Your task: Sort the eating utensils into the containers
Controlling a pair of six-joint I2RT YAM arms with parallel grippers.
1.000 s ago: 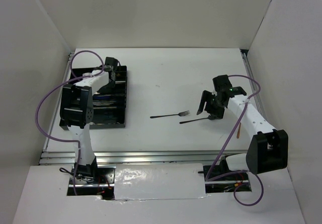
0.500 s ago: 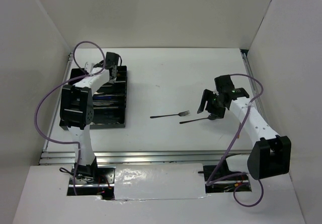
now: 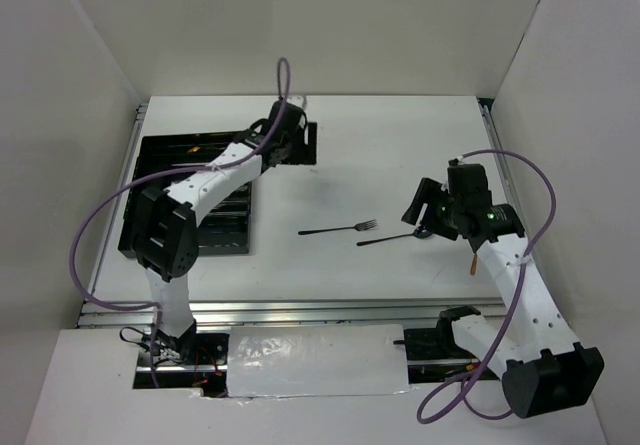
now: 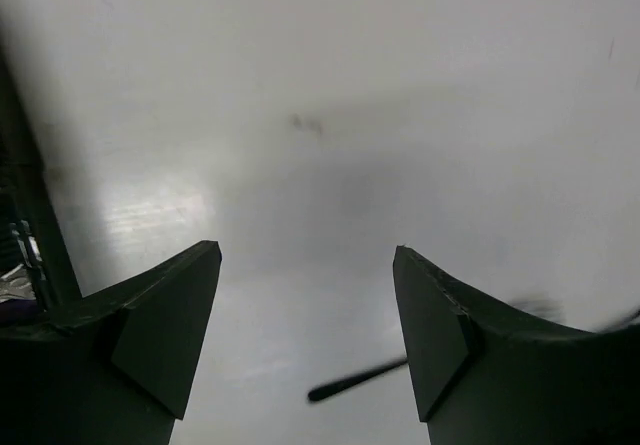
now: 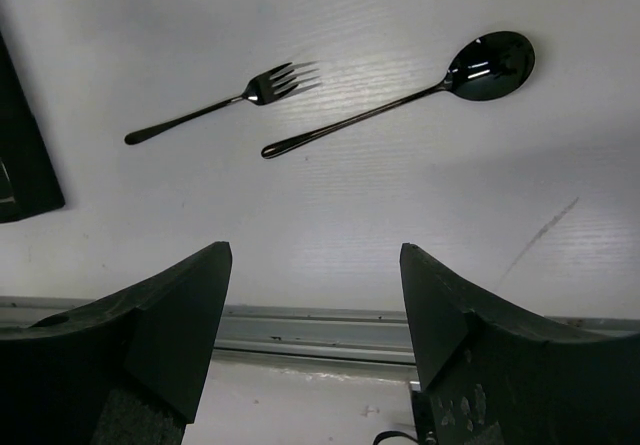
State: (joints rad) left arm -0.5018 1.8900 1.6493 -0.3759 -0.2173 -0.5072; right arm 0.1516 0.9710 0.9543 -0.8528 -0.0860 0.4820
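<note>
The black tray [image 3: 150,160] sits at the left side of the table [image 3: 380,155]. The left arm reaches out across it. The left gripper [image 3: 295,143] hangs past the tray's far right corner, over bare white table. From its wrist camera the two dark fingers [image 4: 165,315] stand spread wide with nothing between them. A slim dark handle [image 4: 355,380] shows low in that view, too blurred for me to say which piece it belongs to.

Out in the middle of the table lie the black fork [image 3: 340,229] and, just to its right, the black spoon [image 3: 390,237]. They lie almost end to end and neither is in the tray. The fork's tines point right, close to the tip of the spoon's handle.

The right gripper [image 3: 425,210] hovers above the spoon's bowl end. Its fingers [image 5: 170,315] are parted wide and empty, and the fork and spoon lie untouched on the table beyond them.
</note>
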